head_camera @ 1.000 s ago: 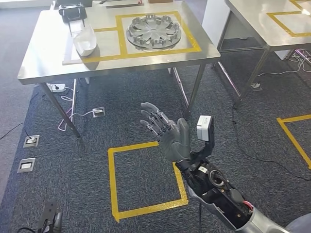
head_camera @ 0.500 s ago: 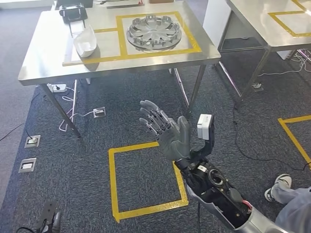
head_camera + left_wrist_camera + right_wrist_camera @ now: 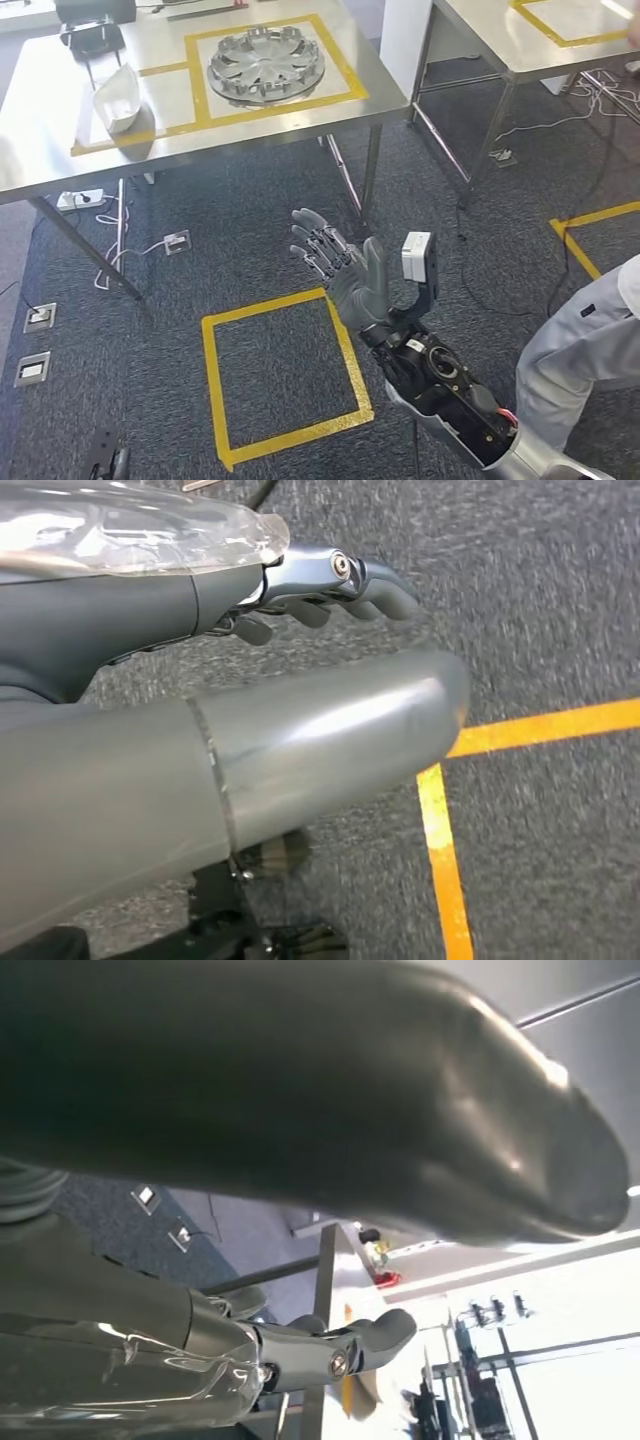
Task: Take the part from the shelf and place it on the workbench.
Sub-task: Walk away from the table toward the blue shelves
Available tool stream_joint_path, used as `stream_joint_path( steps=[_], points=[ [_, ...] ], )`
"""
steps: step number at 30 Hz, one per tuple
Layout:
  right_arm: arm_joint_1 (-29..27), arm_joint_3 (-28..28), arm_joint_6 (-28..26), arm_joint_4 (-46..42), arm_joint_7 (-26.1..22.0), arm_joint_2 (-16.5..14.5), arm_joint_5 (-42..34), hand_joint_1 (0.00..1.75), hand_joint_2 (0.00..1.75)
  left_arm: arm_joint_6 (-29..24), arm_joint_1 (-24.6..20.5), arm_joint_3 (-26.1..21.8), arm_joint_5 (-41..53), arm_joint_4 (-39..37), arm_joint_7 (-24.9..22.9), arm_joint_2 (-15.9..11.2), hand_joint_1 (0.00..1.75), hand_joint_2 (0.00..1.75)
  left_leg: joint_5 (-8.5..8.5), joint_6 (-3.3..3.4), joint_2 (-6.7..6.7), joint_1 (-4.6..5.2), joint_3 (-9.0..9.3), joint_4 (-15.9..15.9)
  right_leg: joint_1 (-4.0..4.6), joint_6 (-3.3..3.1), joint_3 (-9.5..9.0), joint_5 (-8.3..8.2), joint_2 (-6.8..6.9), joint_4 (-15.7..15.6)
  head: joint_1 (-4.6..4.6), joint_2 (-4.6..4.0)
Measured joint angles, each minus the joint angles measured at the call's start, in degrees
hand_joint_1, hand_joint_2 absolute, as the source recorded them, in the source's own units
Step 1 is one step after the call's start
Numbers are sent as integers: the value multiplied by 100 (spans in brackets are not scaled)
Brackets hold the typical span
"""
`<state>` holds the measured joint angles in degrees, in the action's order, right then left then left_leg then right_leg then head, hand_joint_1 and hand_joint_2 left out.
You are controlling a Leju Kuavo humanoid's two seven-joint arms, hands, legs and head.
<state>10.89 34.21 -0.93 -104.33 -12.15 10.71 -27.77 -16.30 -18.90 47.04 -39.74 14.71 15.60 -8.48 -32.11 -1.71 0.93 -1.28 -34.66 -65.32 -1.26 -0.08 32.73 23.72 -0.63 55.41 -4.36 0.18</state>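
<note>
we've got our right hand (image 3: 355,280) raised over the carpet, palm sideways, fingers (image 3: 313,243) spread wide and holding nothing. left hand (image 3: 317,585) hangs near the floor, fingers slightly curled, empty. the part (image 3: 266,65) sits on the bench (image 3: 45,165) inside the yellow tape.

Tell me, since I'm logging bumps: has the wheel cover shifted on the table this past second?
No. The wheel cover lies in the same spot inside the yellow tape rectangle on the table; the whole view slid because the camera turned.
</note>
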Motion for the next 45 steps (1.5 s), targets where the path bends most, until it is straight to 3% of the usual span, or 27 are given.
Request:
stream_joint_path(
  steps=[2, 3, 4, 6, 7, 8, 10, 12, 14, 16, 17, 18, 19, 21, 23, 24, 26, 28, 31, 33, 34, 36, 38, 39, 41, 43, 45],
  points=[
    [15, 4, -25, 10, 1, 0, -5, 0, 0, 2, 75, 0, -38, -1, -58, 11, 0, 0, -132, 21, -39, 9, -396, -623, 27, -27, -1, 5, -86, 0, 2, -1],
    [39, 6, -29, 20, 3, 0, -6, 0, 0, 9, 112, -1, -64, -2, -80, 16, 0, 0, -38, 44, -50, 16, -455, -632, 39, -33, -4, 6, -139, 0, 2, 0],
    [74, 7, -28, 31, 3, -1, -8, 0, 0, 21, 137, -1, -91, -2, -97, 18, 0, 0, 156, 75, -70, 24, -392, -399, 47, -34, -8, 5, -193, 0, 2, 0],
    [167, 13, -23, 54, -6, -2, -11, 0, 0, 66, 150, -2, -144, -1, -95, 16, 0, 0, 591, 139, -199, 41, -62, 425, 58, -26, -15, 5, -284, 1, 3, 0],
    [215, 17, -19, 68, -20, -2, -15, 0, 0, 94, 148, -2, -164, 0, -80, 14, 0, 0, 724, 158, -258, 52, 80, 757, 63, -13, -13, 4, -323, 3, 1, 0],
    [261, 23, -15, 85, -38, -2, -20, 0, 0, 121, 145, -3, -175, 0, -65, 14, 0, 0, 779, 169, -299, 66, 165, 948, 66, 9, -8, 4, -353, 3, 1, 0],
    [333, 34, -11, 124, -79, -2, -26, 0, 0, 154, 141, -3, -174, 0, -46, 21, 0, 0, 789, 197, -266, 91, 196, 1020, 60, 75, 1, -4, -414, -15, -1, -1],
    [385, 44, -12, 161, -123, -2, -21, 0, 0, 158, 122, -3, -154, 0, -45, 42, 0, 0, 815, 259, -202, 80, 216, 1062, 56, 132, 50, 56, -338, 48, -13, -1],
    [448, 50, -18, 203, -166, -7, 0, 0, 0, 150, 97, -3, -115, 0, -56, 55, 0, 0, 834, 320, -131, 72, 233, 1099, 62, 165, 269, 345, -134, 527, -55, -1],
    [495, 56, -37, 252, -188, -30, 42, 0, 0, 140, 87, -4, -66, 0, -97, 55, 0, 0, 825, 352, -49, 88, 235, 1095, 65, 193, 630, 723, -20, 1346, -90, -1],
    [501, 60, -56, 277, -189, -44, 69, 0, 0, 138, 83, -4, -40, 0, -127, 55, 0, 0, 819, 357, -3, 94, 237, 1092, 65, 203, 757, 808, -6, 1634, -95, -1],
    [501, 63, -73, 298, -189, -56, 99, 0, 0, 137, 75, -4, -15, 0, -159, 56, 0, 0, 811, 361, 38, 97, 243, 1087, 65, 208, 782, 779, 4, 1706, -96, -1],
    [499, 66, -89, 313, -187, -63, 128, 0, 0, 136, 64, -3, 11, 0, -185, 57, 0, 0, 800, 359, 75, 99, 253, 1081, 66, 204, 688, 642, 24, 1532, -98, -1],
    [505, 66, -116, 327, -181, -74, 174, 0, 0, 116, 39, -2, 60, 0, -224, 60, 0, 0, 767, 337, 143, 105, 291, 1071, 83, 160, 272, 262, 171, 725, -115, -1],
    [523, 66, -136, 329, -175, -92, 198, 0, 0, 87, 21, -2, 100, -1, -237, 60, 0, 0, 735, 293, 214, 133, 309, 1053, 130, 86, -46, 93, 343, 100, -125, -1],
    [531, 67, -142, 332, -173, -101, 203, 0, 0, 78, 15, -2, 110, -1, -242, 58, 0, 0, 728, 270, 259, 145, 308, 1048, 151, 52, -92, 102, 371, 2, -118, -1],
    [534, 68, -144, 334, -173, -116, 210, 0, 0, 68, -3, -2, 118, -2, -249, 55, 0, 0, 710, 220, 350, 154, 308, 1042, 144, -8, -105, 80, 272, -32, -102, -1],
    [541, 67, -145, 333, -174, -133, 214, 0, 0, 60, -28, -2, 125, -1, -254, 58, 0, 0, 569, 156, 258, 138, 249, 858, 112, -62, -118, 45, 173, -74, -78, 0],
    [552, 70, -144, 343, -173, -168, 216, 0, 0, 54, -33, -2, 142, -2, -253, 56, 0, 0, 50, 70, -13, 96, -257, -216, 78, -105, -116, 25, 40, -92, -30, -1],
    [547, 72, -150, 363, -172, -180, 224, 0, 0, 55, -14, -2, 196, -2, -246, 52, 0, 0, -39, 39, -44, 66, -519, -680, 70, -106, -113, 23, -69, -90, -22, -1],
    [545, 72, -155, 372, -172, -185, 230, 0, 0, 56, -10, -2, 231, -2, -239, 50, 0, 0, 86, 31, -49, 51, -493, -577, 64, -102, -115, 22, -126, -88, -22, -1],
    [544, 72, -166, 378, -172, -201, 243, 0, 0, 51, -25, -2, 285, -2, -227, 46, 0, 0, 515, 16, -145, 8, -162, 180, 41, -67, -117, 25, -235, -76, -21, -1],
    [543, 72, -174, 379, -171, -216, 253, 0, 0, 50, -40, -2, 314, -2, -225, 43, 0, 0, 774, 18, -311, -16, 144, 855, 39, 2, -93, 35, -339, -48, -12, -1],
    [539, 72, -175, 379, -168, -220, 258, 0, 0, 57, -42, -2, 320, -2, -226, 43, 0, 0, 796, 35, -359, -16, 199, 983, 44, 39, -79, 32, -383, -48, -11, -1],
    [520, 71, -175, 379, -161, -221, 265, 0, 0, 83, -49, -2, 286, -2, -227, 48, 0, 0, 798, 113, -297, 4, 211, 1014, 30, 117, -64, 15, -463, -73, -20, -1],
    [505, 69, -172, 377, -152, -221, 267, 0, 0, 91, -65, -2, 232, -2, -228, 54, 0, 0, 815, 200, -206, 10, 224, 1039, 20, 174, 21, 124, -347, 72, -41, -1],
    [506, 69, -163, 374, -147, -221, 265, 0, 0, 70, -66, -2, 200, -2, -244, 51, 0, 0, 817, 266, -112, 25, 233, 1055, 28, 196, 297, 464, -111, 688, -94, 0]
  ],
)
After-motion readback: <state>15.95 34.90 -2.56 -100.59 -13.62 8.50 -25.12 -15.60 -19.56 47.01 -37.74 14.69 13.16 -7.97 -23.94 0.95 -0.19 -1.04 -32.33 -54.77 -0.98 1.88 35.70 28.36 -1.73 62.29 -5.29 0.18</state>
